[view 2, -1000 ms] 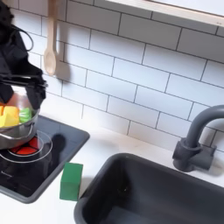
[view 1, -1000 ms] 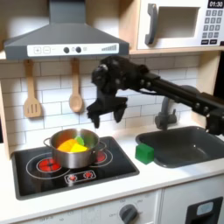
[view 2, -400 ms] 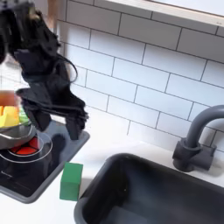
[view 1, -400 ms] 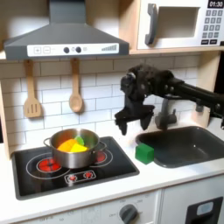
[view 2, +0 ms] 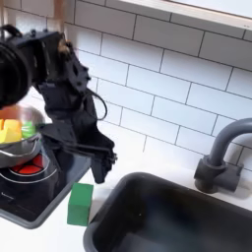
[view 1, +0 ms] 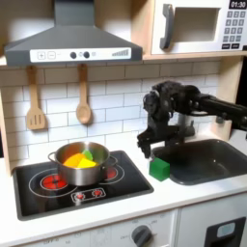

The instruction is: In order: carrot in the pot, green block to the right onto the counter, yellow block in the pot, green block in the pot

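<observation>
A: Your gripper (view 1: pixel 154 148) hangs just above the green block (view 1: pixel 159 169), jaws spread and holding nothing. The block sits on the counter (view 1: pixel 135 198) between the stovetop (view 1: pixel 58 193) and the sink (view 1: pixel 207 159).

B: And the pot (view 1: pixel 79 164)?

A: On the burner, with yellow and orange pieces showing inside. Watch the sink edge: if you come down off-centre, a finger may knock the block sideways into the basin.

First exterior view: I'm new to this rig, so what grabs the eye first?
The black arm reaches in from the first exterior view's right, its tool hanging just above the green block on the counter beside the sink. On the stovetop, the pot holds yellow and orange pieces.
</observation>
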